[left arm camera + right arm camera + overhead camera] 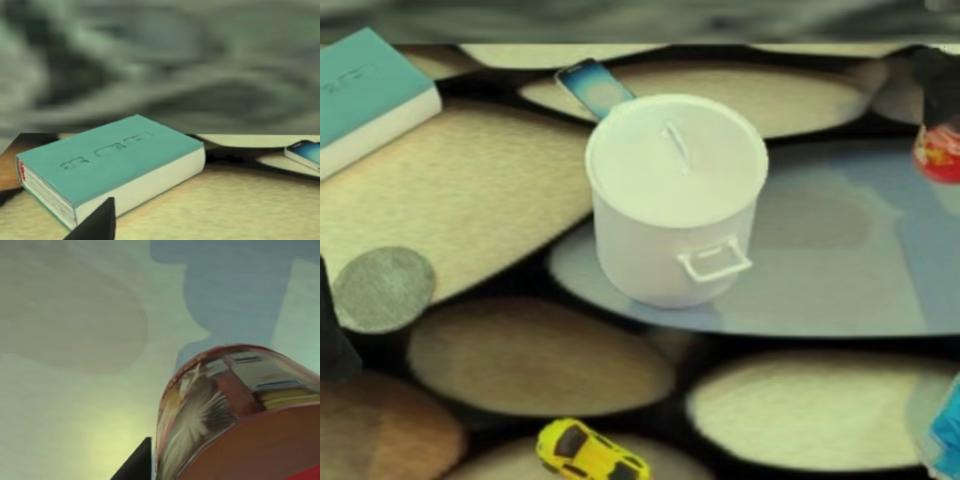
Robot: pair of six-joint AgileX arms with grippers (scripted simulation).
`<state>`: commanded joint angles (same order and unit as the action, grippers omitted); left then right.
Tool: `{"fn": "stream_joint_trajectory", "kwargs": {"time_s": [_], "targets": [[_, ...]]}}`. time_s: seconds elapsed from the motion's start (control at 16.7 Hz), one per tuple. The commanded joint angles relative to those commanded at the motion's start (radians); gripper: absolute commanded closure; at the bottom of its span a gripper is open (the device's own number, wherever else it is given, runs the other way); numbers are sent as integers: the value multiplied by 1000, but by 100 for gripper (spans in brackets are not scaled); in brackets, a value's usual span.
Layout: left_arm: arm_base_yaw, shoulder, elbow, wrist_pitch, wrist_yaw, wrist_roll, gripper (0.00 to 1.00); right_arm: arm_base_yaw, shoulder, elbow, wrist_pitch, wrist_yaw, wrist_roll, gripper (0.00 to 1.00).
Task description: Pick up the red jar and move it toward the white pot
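Right gripper (938,110) is seen at the top view's right edge, pinching the red jar (938,152); jar label (200,410) is red with white marks, unreadable; white pot (675,195) is seen lidded at centre, well apart from the jar, contents hidden; open table (840,250) lies between them; left arm (332,330) is parked at the left edge, finger state not discernible.

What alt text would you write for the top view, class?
A large white pot with a lid stands mid-table; the red jar sits under the right tool at the right edge. Around them lie a teal book, a phone and a yellow toy car.
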<state>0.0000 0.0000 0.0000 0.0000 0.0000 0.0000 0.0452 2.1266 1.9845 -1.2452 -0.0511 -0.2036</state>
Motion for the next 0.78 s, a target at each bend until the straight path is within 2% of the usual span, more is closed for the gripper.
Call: {"fn": "stream_joint_trajectory", "kwargs": {"time_s": [0.18, 0.54, 0.78], "targets": [[0, 0, 0, 0, 0, 0, 0, 53, -19, -68, 48, 20, 97, 100], [0, 0, 0, 0, 0, 0, 0, 206, -84, -271, 198, 88, 418, 100], [0, 0, 0, 0, 0, 0, 0, 260, -105, -347, 248, 113, 510, 100]]}}
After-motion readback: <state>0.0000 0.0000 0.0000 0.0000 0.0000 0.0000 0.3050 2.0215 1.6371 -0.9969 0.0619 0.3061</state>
